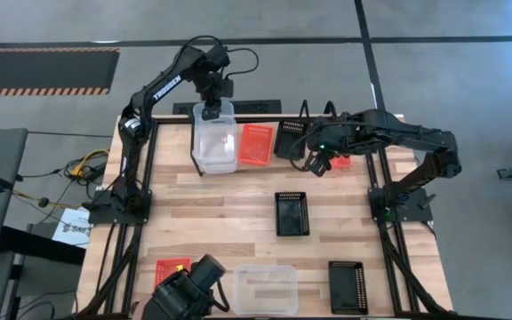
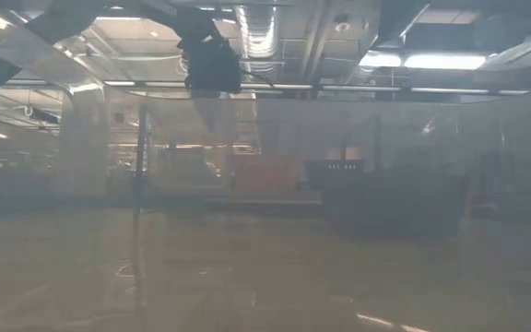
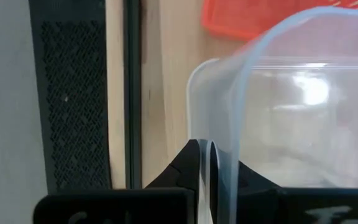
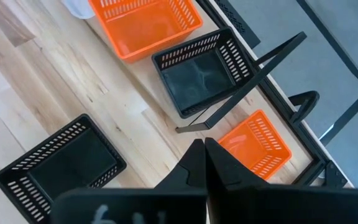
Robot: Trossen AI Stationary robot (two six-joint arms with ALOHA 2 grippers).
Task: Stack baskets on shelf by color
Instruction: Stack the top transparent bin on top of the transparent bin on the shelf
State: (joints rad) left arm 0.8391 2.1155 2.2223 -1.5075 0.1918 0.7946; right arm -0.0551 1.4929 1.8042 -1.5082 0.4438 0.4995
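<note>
Holding a clear basket point(image 1: 215, 138) by its far rim, your left tool point(image 1: 210, 112) is pinched tight on the wall at the far left of the bench point(image 1: 229, 200). Beside it on the right sit an orange basket point(image 1: 257, 144) and a black basket point(image 1: 289, 140). Your right tool point(image 1: 319, 165) hangs closed and empty near the shelf point(image 4: 253, 74). More baskets wait at the near edge.

The left gripper point(image 3: 207, 163) is pinching the rim of a clear basket point(image 3: 291, 124) between closed fingers. An orange basket point(image 3: 260, 18) is showing beyond it (only an edge), lying on the light wooden board point(image 3: 166, 81) beside a black perforated strip point(image 3: 73, 99).
</note>
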